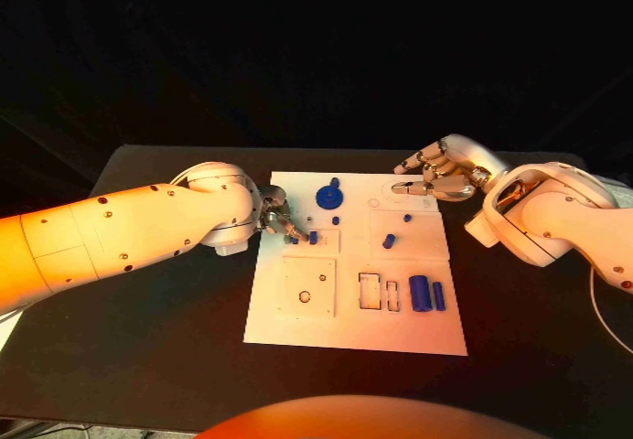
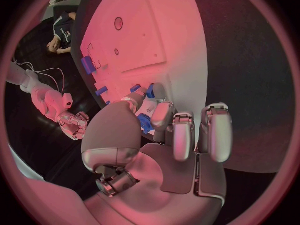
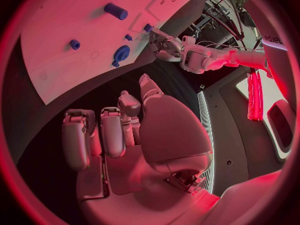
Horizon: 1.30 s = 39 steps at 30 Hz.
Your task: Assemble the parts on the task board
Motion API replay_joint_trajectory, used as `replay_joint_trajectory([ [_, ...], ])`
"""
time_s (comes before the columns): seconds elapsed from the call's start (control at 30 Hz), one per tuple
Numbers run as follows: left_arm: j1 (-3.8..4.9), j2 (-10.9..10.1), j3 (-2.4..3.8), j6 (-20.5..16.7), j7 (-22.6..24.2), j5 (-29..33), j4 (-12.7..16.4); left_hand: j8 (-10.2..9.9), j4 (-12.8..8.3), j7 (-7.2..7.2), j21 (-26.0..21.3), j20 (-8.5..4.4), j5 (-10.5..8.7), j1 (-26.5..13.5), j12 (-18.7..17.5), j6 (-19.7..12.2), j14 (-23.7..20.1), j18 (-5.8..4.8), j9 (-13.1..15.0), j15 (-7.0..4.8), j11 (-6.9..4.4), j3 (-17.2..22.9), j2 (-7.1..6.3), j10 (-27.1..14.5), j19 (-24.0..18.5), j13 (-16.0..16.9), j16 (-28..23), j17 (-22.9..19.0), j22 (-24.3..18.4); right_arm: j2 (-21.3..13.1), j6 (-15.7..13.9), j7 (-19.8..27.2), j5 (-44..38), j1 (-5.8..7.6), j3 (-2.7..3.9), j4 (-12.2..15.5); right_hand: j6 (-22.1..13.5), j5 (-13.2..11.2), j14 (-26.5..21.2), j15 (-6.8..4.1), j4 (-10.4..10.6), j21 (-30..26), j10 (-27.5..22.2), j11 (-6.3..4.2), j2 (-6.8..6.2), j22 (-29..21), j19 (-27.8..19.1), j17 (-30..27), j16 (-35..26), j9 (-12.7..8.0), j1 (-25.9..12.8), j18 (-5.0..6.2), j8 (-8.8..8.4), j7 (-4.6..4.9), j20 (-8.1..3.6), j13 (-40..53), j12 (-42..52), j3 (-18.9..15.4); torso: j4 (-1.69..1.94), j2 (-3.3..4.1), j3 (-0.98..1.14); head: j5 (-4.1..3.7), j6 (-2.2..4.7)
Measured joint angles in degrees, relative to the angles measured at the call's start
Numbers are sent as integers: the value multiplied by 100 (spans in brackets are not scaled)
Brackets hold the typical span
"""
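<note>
The white task board (image 1: 356, 320) lies mid-table. My left hand (image 1: 280, 222) is at the board's left edge, shut and holding nothing above the board, small blue parts (image 1: 313, 237) by its fingertips in the head view. A round blue part (image 1: 330, 197) lies near the far edge. Small blue pieces (image 1: 390, 241) dot the middle. Two blue cylinders (image 1: 421, 294) lie at the near right. My right hand (image 1: 442, 176) hovers off the far right corner, fingers loosely bent and holding nothing.
A square plate with a round hole (image 1: 306, 291) and two rectangular slots (image 1: 380, 291) sit in the board's near half. Black tabletop (image 1: 158, 338) surrounds the board on all sides.
</note>
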Motion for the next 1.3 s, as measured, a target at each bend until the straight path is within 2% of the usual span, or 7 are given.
replay_joint_trajectory([
  [0.67, -5, -71, 17, -29, -11, 8, 41, -3, -16, 0, 0, -21, 0, 54, 0, -1, -21, 0, 0, -21, 0, -34, 53, -1, 22, 2, 0, 0, 0, 4, 19, 0, 0, 0, 0, -11, 0, 0, 0, 0, 0, 0, 0, 0, 0, -1, 0, 4, 0, 0, 0, 0, 0, 0, 0, 0, 0, 0, -2, -2, 2, -6, -6],
  [0.93, 1, -180, 131, -94, -16, 17, 131, 12, 297, 0, 0, -21, 0, -221, 0, -1, -21, 0, -7, -21, 0, -587, 23, -1, 21, -7, 0, -1, 0, 6, 25, 0, -1, 0, 0, -30, 0, 0, 0, 0, 0, 0, 0, 0, 0, -1, 0, 4, 0, 0, 0, 0, 0, 0, 0, 0, 0, 0, -2, -1, -1, -19, -5],
  [1.13, 5, -198, 158, -255, -15, 141, 167, 19, 653, 0, 0, -21, 0, -418, 0, -1, -21, 0, -7, -21, -20, -1194, 130, 19, 21, -10, 0, -1, 0, 25, 29, 1, -1, -7, 0, -54, 0, 0, 0, 0, 0, 0, 0, 0, 0, -2, 0, 3, 0, 0, 0, 0, 0, 0, 0, 0, 0, 0, -2, -3, -1, -7, 3],
  [1.27, 6, -216, 162, -387, 6, 261, 168, 19, 653, 1, -13, -21, 11, -390, -80, -3, -21, 0, -7, -21, -16, -1338, 168, 15, 21, -103, 0, -1, 0, 35, 33, 2, 0, -20, 0, -66, 0, 0, 0, 0, 0, 0, 0, 0, 0, -2, 0, 3, 0, 0, 0, 0, 0, 0, 0, 0, 0, 0, 1, -3, 1, -5, 18],
  [1.3, 7, -221, 163, -419, 11, 285, 166, 19, 605, 36, -69, -21, 106, -284, -145, -37, -21, 0, -7, -21, 6, -1367, 220, -36, 21, -177, 0, -1, 0, 36, 34, 2, 1, -22, -1, -68, 0, 0, 0, 0, 0, 0, 0, 0, 0, -2, 0, 3, 0, 0, 0, 0, 0, 0, 0, 0, 0, 0, 2, -3, 1, -5, 21],
])
